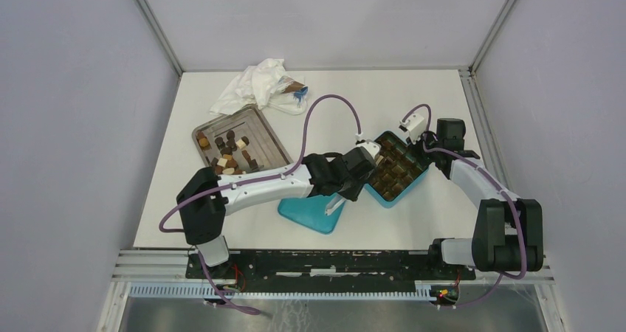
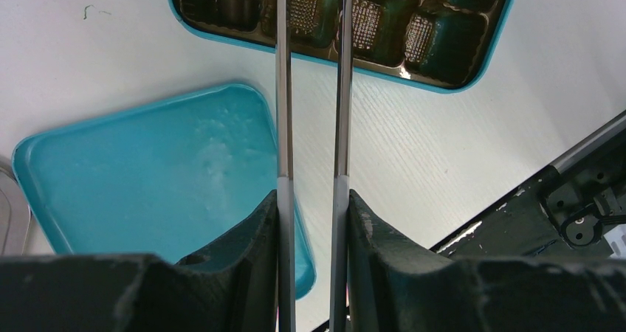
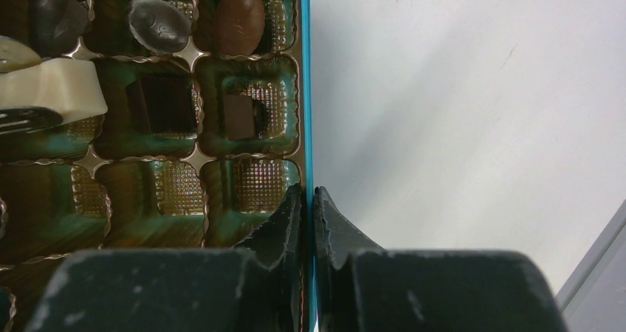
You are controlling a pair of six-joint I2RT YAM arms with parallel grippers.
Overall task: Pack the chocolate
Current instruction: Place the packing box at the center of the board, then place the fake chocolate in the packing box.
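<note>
While part of the chocolate (image 3: 240,18) lies in the cells of the brown insert (image 3: 177,188), one piece to a cell, with dark and mid-brown pieces among them, many more pieces lie loose in the metal tray (image 1: 264,136) at the far left of the worktop (image 1: 384,96). Several cells of the insert are empty. The insert sits in the teal box (image 3: 305,88), which stands right of centre. The right tool (image 3: 308,195) is closed tightly on the right wall of this box, one finger inside and one outside. The left tool (image 2: 311,199) is pressed on a pair of long metal tweezers (image 2: 283,88). Their two blades stand a little apart and run over the worktop between the box and the teal lid (image 2: 148,177), which lies flat just beside the box. The blade tips are cut off in the wrist view, but the other wrist view shows them holding a white piece over the box. A white cloth (image 1: 258,81) lies crumpled behind the tray.
</note>
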